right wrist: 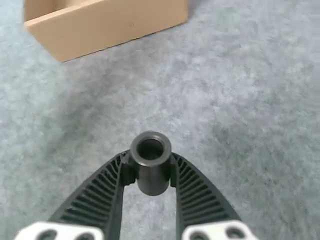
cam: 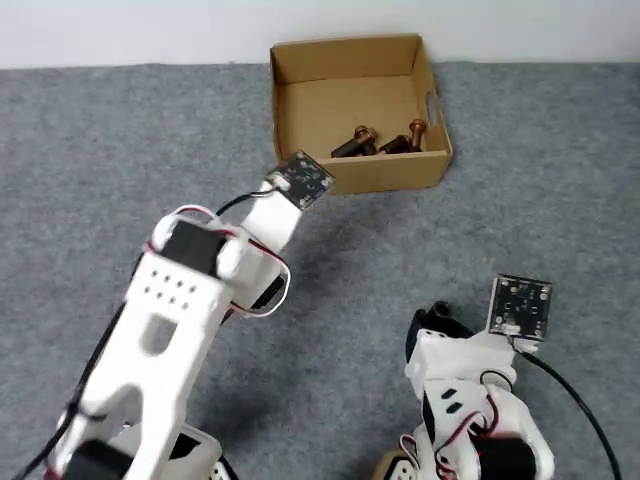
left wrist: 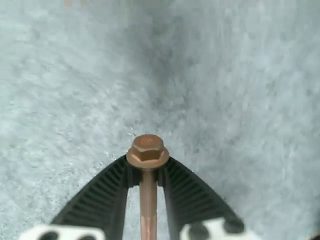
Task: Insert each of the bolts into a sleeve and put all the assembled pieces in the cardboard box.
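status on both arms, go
Left gripper shut on bolt. Right gripper shut on sleeve. Not yet joined. Pieces in box.

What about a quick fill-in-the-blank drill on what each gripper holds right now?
1. The left gripper is shut on a copper-coloured ____.
2. The right gripper is shut on a dark hollow ____.
3. The assembled pieces lie inside the cardboard ____.
Missing words: bolt; sleeve; box.
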